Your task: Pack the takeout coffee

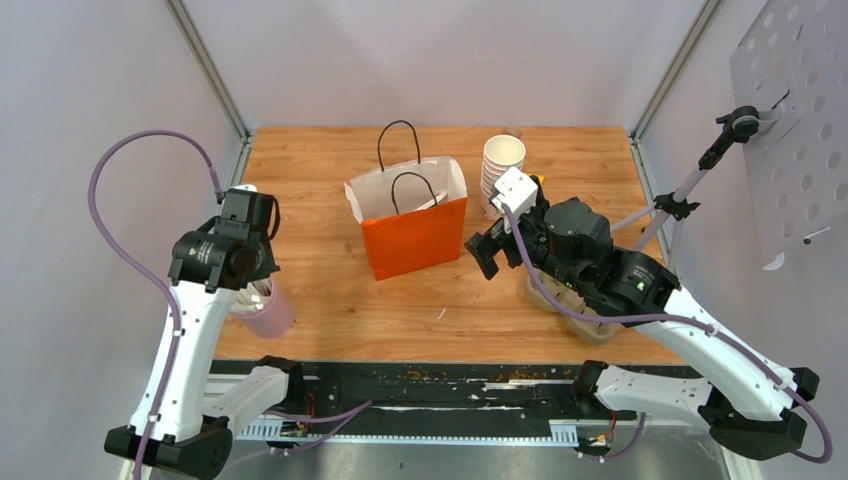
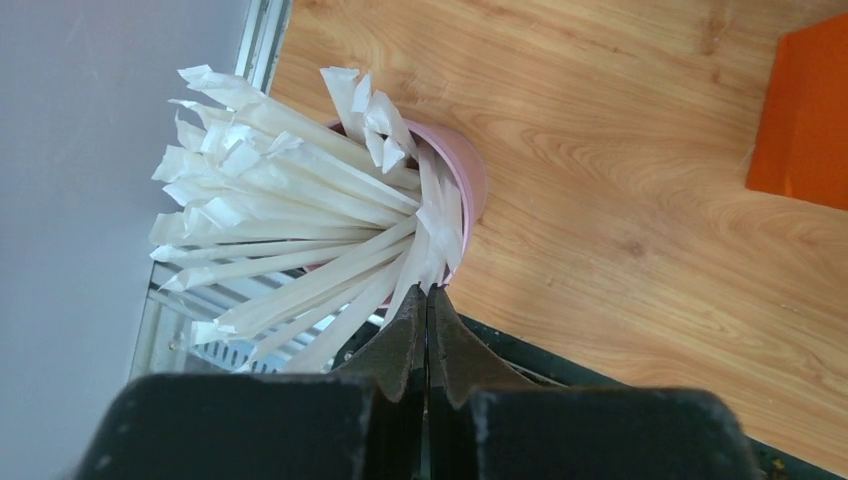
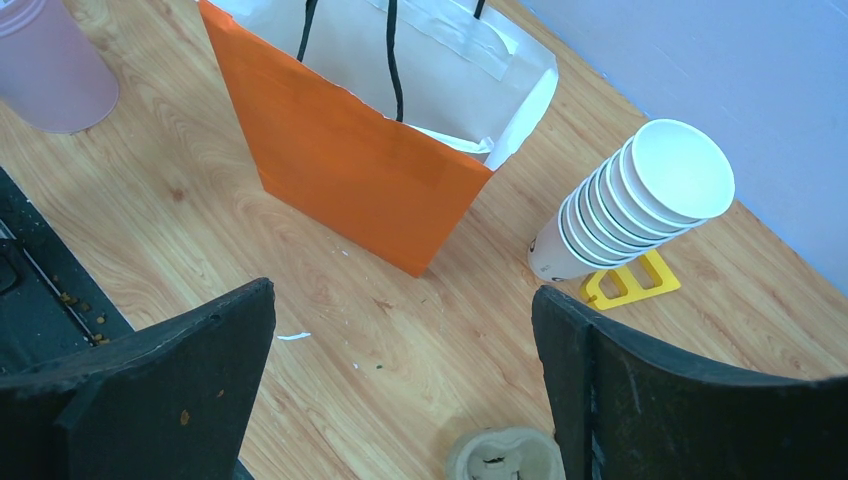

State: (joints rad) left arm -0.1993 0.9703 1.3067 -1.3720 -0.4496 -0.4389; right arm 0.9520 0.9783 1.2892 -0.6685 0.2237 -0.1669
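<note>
Two-finger L gripper (image 2: pixel 428 295) pinched shut, touching wrapped straws (image 2: pixel 300 225) in pink cup (image 2: pixel 472 180); R gripper (image 3: pixel 402 300) wide open, empty.

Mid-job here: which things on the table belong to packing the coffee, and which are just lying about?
For the job: orange paper bag; pulp cup tray, likely; wrapped straws, possibly, since the left gripper is shut at them. No lidded coffee cups show in any view.
Lying about: stack of lidless white cups; pink cup holding the straws; yellow plastic piece.
</note>
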